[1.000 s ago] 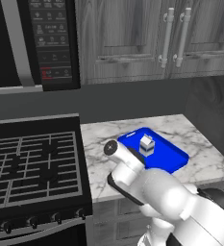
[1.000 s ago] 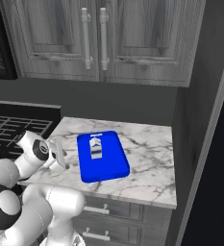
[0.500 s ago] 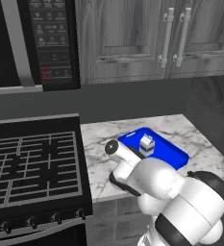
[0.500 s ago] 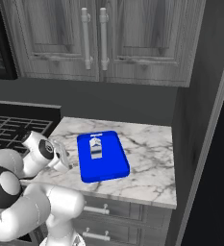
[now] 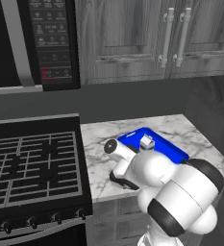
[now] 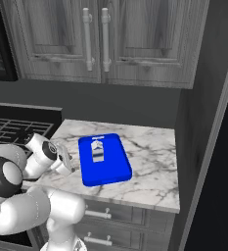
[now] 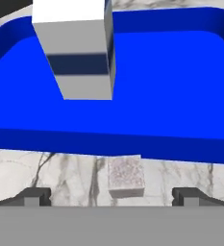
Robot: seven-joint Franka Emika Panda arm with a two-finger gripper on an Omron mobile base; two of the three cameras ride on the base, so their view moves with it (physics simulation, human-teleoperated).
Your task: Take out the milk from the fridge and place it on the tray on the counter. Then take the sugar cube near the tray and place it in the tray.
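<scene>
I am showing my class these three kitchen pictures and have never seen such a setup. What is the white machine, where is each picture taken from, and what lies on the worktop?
The white machine is a robot arm on a mobile base, in a computer-rendered kitchen. Two pictures come from cameras on the base, behind the arm to its left and right. The third looks along the gripper, whose dark fingertips stand apart, holding nothing. On the marble counter lies a blue tray with the milk standing in it. The tiny sugar cube sits on the counter beside the tray's rim, between the fingertips.
</scene>
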